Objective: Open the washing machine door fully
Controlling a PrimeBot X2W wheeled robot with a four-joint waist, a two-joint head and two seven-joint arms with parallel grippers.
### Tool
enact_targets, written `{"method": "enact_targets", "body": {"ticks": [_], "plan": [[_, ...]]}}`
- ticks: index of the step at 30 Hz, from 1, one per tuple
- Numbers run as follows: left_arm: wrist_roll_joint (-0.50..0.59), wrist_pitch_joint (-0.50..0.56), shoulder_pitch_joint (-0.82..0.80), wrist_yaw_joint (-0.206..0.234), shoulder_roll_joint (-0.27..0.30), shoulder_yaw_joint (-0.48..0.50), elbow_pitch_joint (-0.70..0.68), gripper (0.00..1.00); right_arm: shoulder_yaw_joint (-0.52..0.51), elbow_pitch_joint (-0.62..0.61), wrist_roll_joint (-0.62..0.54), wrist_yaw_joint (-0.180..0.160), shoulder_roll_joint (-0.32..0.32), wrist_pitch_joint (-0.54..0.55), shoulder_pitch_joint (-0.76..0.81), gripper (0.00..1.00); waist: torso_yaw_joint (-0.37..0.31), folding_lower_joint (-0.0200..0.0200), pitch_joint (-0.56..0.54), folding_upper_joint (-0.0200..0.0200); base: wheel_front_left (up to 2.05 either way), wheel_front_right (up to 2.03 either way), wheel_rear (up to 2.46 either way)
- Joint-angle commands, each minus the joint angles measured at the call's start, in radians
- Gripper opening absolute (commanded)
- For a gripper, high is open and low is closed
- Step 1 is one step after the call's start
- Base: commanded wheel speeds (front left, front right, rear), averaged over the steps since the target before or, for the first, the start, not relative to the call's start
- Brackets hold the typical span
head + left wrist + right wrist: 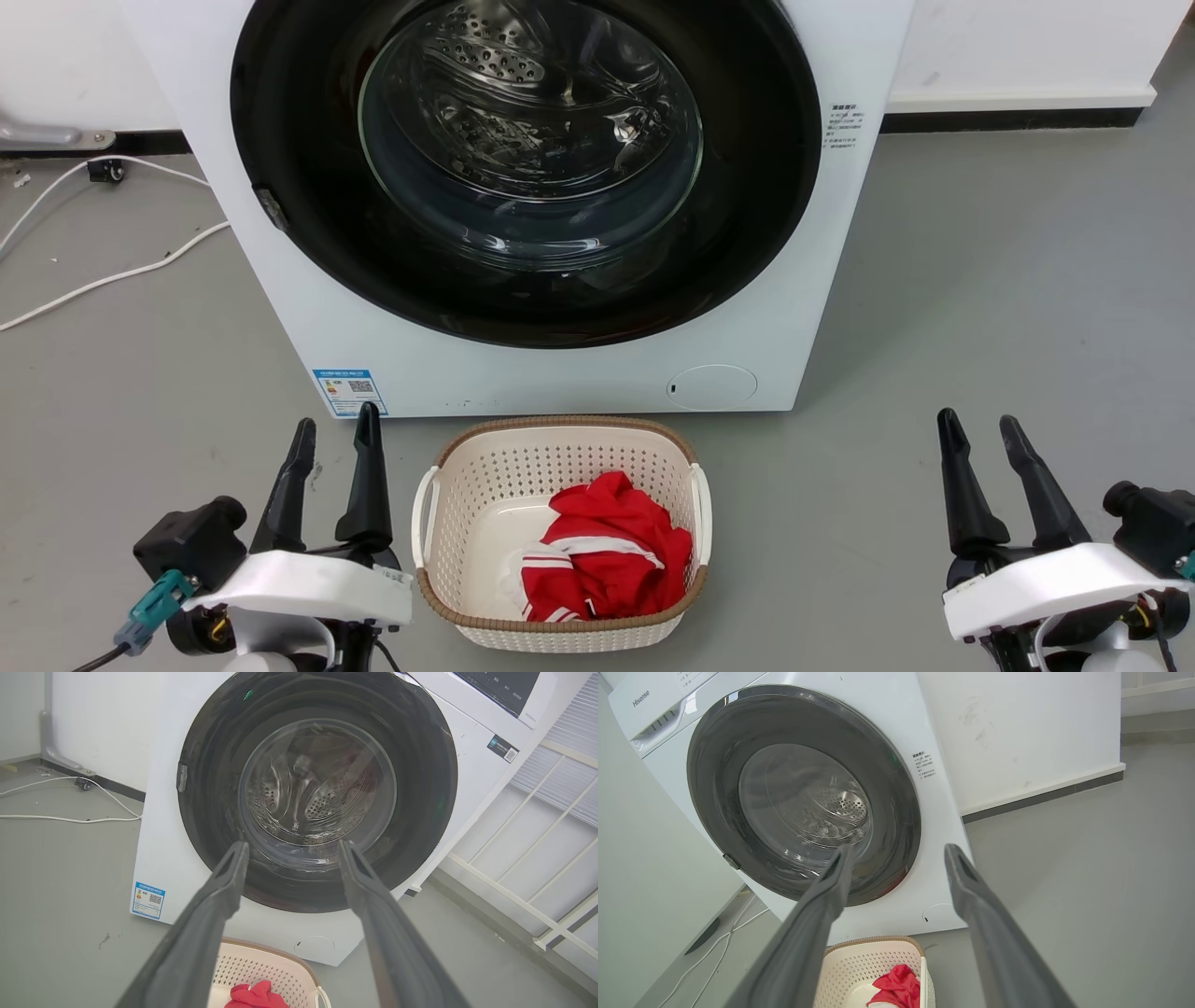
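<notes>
We see the right gripper (900,851) spread wide, holding nothing, pointed at the washing machine (878,714). The washing machine door (714,793) sits flush against the front. A cream basket (873,956) with red clothing (899,984) stands just below, on the grey floor (1087,882).

Lower left of head frame: left gripper (336,417) has two long matte-black tapered fingers (367,476) on a white moulded wrist shell (299,583). There is a black boxy camera housing (191,541) on the shell's left side, and a teal plug connector (159,602) with a dark cable (93,661) below it. Lower right: right gripper (978,417) has the same black fingers, a white shell (1055,579) and a black camera block (1153,527), with thin yellow wires (1134,616) underneath. In the wrist views the fingers look dark grey, with a recessed inner face near the tips.
</notes>
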Motion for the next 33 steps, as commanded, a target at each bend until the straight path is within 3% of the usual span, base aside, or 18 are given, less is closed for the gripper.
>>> {"method": "enact_targets", "body": {"ticks": [1, 33], "plan": [[0.03, -0.01, -0.001, 0.004, 0.005, -0.004, -0.016, 1.0, 0.0, -0.015, -0.031, 0.002, 0.001, 0.002, 0.003, 1.0, 0.0, -0.0001, 0.0, 0.0, 0.0, 0.0, 0.0], [0.329, -0.075, 0.012, 0.06, 0.028, -0.046, -0.046, 1.0, -0.006, -0.058, -0.33, 0.002, 0.007, 0.01, 0.034, 1.0, 0.002, -0.0001, -0.001, 0.0, 0.0, 0.0, 0.0]]}}
